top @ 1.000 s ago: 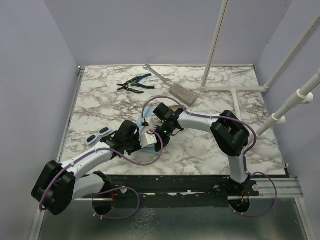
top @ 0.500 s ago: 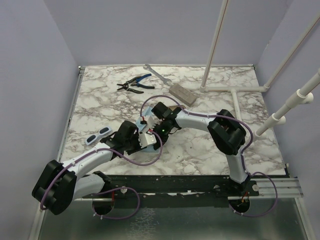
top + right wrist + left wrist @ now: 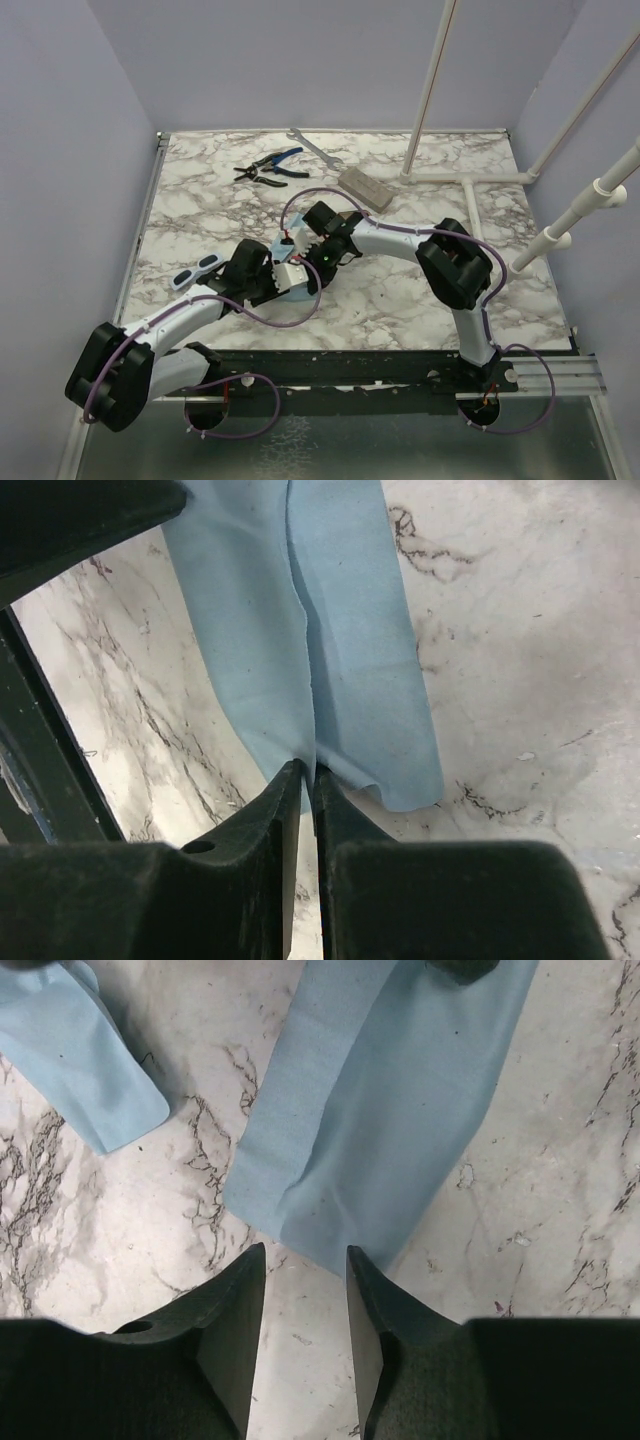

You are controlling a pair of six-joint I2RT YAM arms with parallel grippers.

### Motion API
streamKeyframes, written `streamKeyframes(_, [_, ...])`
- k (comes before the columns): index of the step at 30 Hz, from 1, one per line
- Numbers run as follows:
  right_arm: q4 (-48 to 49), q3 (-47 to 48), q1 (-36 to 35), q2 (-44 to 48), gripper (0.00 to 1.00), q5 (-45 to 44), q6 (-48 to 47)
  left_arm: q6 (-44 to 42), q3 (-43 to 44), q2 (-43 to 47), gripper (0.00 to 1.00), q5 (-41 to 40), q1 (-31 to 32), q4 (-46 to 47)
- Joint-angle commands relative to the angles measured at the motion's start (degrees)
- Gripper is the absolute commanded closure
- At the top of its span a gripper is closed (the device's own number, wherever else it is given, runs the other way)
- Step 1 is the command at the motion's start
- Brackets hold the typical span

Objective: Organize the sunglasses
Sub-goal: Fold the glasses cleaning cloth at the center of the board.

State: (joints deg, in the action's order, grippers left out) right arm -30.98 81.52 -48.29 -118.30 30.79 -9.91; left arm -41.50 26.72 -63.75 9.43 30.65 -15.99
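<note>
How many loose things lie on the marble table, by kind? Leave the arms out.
Pliers: 2
Wrench: 1
Grey case: 1
Light blue cloth: 1
Small white-and-dark object: 1
Partly hidden brown object: 1
Total: 7

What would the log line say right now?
left hand: open, by cloth | right hand: at cloth fold, grip unclear

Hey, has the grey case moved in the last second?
No. The grey case still lies between the wrench and the white pipe's foot, same spot.
</note>
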Motion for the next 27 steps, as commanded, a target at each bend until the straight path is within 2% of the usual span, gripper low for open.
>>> streamKeyframes(1, [-0.1,1.8,0.4,-0.3,0.85,-3.6,-0.5,-2.1,1.7,1.5,0.60,2.4,-1.2,-1.6])
streamKeyframes(7, [-0.5,2.3,0.5,-0.6,0.84,-3.5,-0.7,-3.9,3.8,-0.1,0.52,7.6,-5.2,-1.0])
streamKeyframes(13, [-0.3,2.2,0.9,-0.2,0.81,-3.8,0.1,-0.3,5.0,-3.9,0.46,13.4,-8.2,-0.4])
streamKeyframes(16, [0.4,1.9,1.3,-0.2,0.81,-3.8,0.8,-2.7,4.1,-5.3,0.48,14.9,-8.3,0.1])
streamKeyframes(20, [0.5,1.5,1.6,0.0,0.80,-3.7,1.2,-5.5,3.5,-7.4,0.56,12.3,-8.4,2.3])
streamKeyframes(22, [0.9,0.9,1.7,0.5,0.79,-3.5,1.3,-5.3,3.9,-8.0,0.60,12.1,-8.4,2.2])
streamKeyframes(27, [1.7,0.2,1.9,0.8,0.80,-3.1,1.6,-2.0,4.8,-9.9,0.61,9.7,-8.4,2.3])
